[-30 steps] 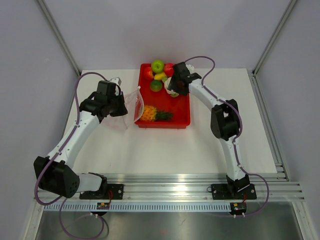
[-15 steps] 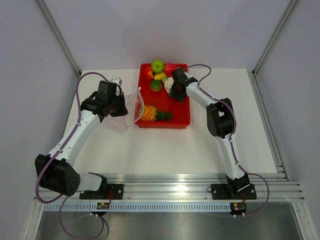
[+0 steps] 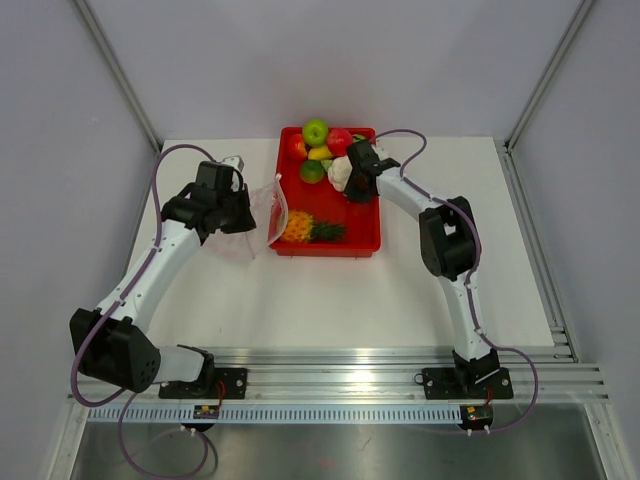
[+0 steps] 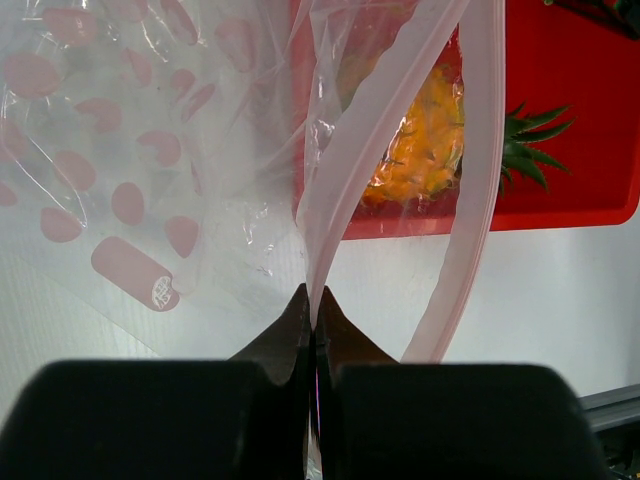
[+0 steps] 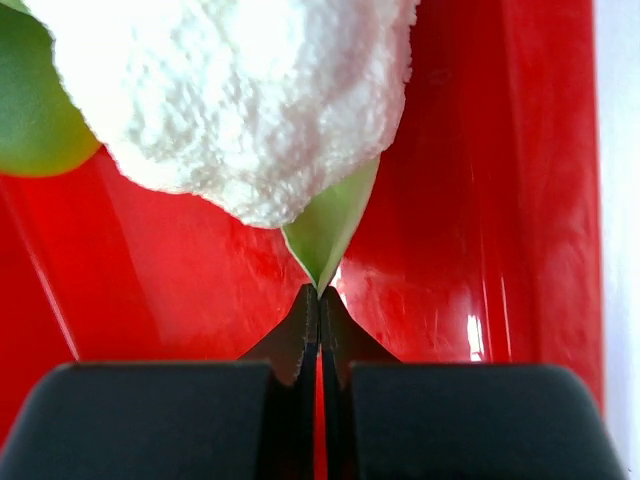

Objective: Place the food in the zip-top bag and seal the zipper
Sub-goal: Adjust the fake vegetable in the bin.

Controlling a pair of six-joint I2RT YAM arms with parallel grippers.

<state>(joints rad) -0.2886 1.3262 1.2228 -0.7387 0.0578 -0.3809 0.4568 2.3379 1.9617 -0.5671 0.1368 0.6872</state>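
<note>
The white toy cauliflower [image 5: 230, 100] looks light and slightly squashy. Its thin green leaf [image 5: 332, 225] is the handle, and the right end effector [image 5: 319, 300] is clamped on the leaf's tip above the red rectangular tray [image 3: 365, 215], upper centre of the overhead frame. Left of the tray, the left end effector [image 4: 312, 310] pinches the limp clear crinkly plastic bag [image 4: 150, 150] by its pink zipper strip [image 4: 478, 180].

**A:** Anyone spot readable text, labels or numbers anywhere?

**B:** Nope, nothing legible. Closest is a tiny white mark [image 4: 160, 292] on a pink printed blob of the zip-top bag [image 4: 150, 150], lower left of the left wrist view. Way too blurry.
</note>
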